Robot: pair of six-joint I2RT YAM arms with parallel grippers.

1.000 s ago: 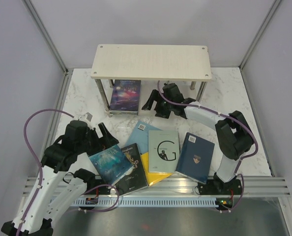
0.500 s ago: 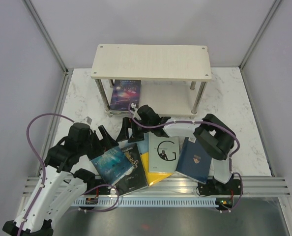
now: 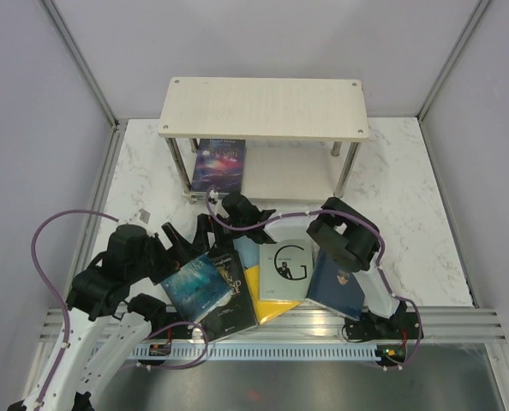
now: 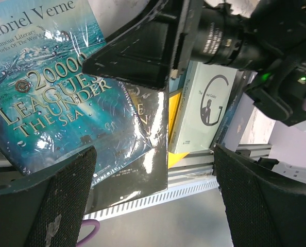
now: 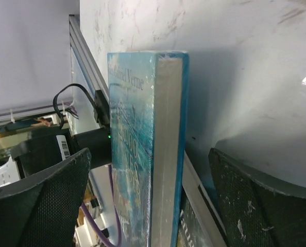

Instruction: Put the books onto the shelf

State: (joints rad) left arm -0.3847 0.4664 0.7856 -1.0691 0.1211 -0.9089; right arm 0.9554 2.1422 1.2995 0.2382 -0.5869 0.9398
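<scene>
L gripper (image 3: 179,241) hovers well above marble table (image 3: 400,188), front-left, jaws wide apart, nothing btwn them. In L wrist view its pads (image 4: 45,206) frame the book pile w/o touching it. Just right of it, teal book "20000 Leagues Under the Sea" (image 3: 194,287) lies cover-up with glare off its wrap. It rests on black book (image 3: 235,301), which shows past its right edge. R gripper (image 3: 216,224) is just behind teal book's far edge, with its arm stretched leftward over the pile from the base at right. Jaws also fully apart, gripping nothing. R wrist view looks along the tabletop at teal book's page edge, seen in the gap btwn the fingers, neither touching it. Next right: corner of light blue book (image 3: 246,253), then yellow book (image 3: 256,287) under white "G" book (image 3: 286,267), then navy book (image 3: 336,291), top part hidden by R arm. All lie flat and overlapping, near front rail (image 3: 443,321). Shelf (image 3: 263,107) stands rear-centre, apart from the pile. Galaxy-cover book (image 3: 218,163) lies on its lower board, left end.
</scene>
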